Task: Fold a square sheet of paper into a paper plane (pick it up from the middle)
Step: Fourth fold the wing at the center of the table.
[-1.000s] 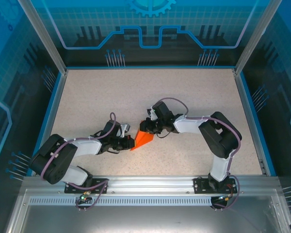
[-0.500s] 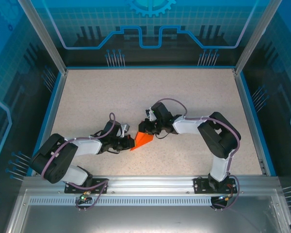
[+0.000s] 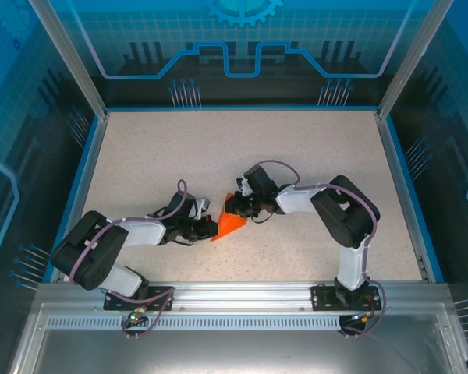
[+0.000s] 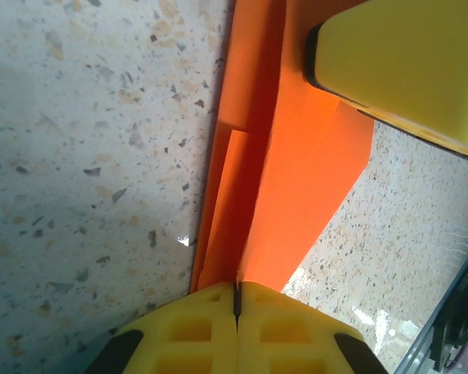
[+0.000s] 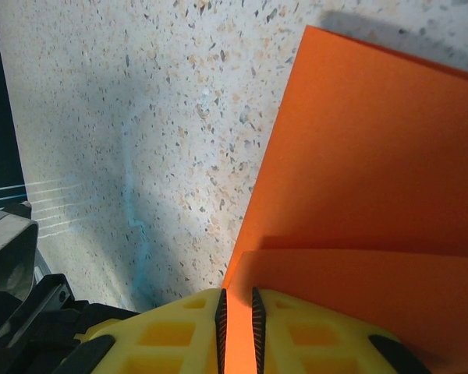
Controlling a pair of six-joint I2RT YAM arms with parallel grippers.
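Pinching the square sheet of paper (image 3: 232, 225) at its left edge, the left gripper (image 4: 236, 296) has its jaws pressed together; the creased sheet lies mid-table between both grippers; the right gripper (image 5: 238, 305) is at the far edge, jaws nearly closed; the fingers hide part of the folds.

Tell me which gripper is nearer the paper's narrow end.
Left. The left gripper is shut on the paper right at its narrow end; the right gripper is part open at the wide end opposite.

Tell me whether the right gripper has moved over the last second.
Yes, slightly: the right gripper, part open at the orange paper, has shifted left, away from the table's right rim.
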